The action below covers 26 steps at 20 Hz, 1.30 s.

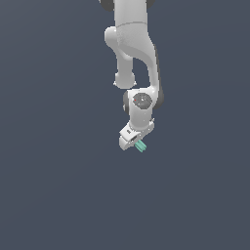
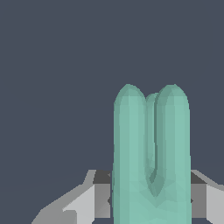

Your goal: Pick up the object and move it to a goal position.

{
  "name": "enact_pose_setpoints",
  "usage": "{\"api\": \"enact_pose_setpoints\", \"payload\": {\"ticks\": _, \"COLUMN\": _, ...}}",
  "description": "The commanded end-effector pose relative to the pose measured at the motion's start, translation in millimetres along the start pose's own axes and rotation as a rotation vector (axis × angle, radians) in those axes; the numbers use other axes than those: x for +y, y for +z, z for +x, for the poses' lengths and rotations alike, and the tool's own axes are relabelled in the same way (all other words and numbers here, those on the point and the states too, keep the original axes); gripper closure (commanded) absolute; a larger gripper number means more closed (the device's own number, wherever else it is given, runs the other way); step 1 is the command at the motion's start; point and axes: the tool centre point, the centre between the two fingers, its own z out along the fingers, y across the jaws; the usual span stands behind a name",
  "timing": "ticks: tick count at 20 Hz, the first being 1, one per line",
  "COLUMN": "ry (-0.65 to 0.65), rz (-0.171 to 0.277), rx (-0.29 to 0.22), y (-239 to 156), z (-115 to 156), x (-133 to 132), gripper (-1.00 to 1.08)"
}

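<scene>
The object (image 1: 141, 146) is a small teal-green ridged bar sticking out from under the white hand of the arm in the exterior view. My gripper (image 1: 137, 143) is shut on it, hanging above the dark grey floor. In the wrist view the object (image 2: 151, 153) fills the middle as tall rounded teal ridges, clamped between the grey fingers (image 2: 89, 197) on either side. The fingertips themselves are plainly visible on either side of the bar.
The white arm (image 1: 134, 49) comes down from the top of the exterior view. A plain dark grey surface (image 1: 58, 185) spreads all around; no other items or marker show.
</scene>
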Motion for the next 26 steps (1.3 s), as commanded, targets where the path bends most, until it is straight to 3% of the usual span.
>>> {"api": "enact_pose_setpoints", "payload": {"ticks": 1, "ry": -0.001, "rz": 0.000, "rx": 0.001, "y": -6.6, "z": 5.6, "x": -4.1, "gripper": 1.08}}
{"api": "enact_pose_setpoints", "payload": {"ticks": 17, "ry": -0.002, "rz": 0.000, "rx": 0.001, "y": -99.8, "z": 85.0, "x": -60.1, "gripper": 1.08}}
{"api": "enact_pose_setpoints", "payload": {"ticks": 26, "ry": -0.002, "rz": 0.000, "rx": 0.001, "y": -116.2, "z": 101.3, "x": -68.9, "gripper": 1.08}}
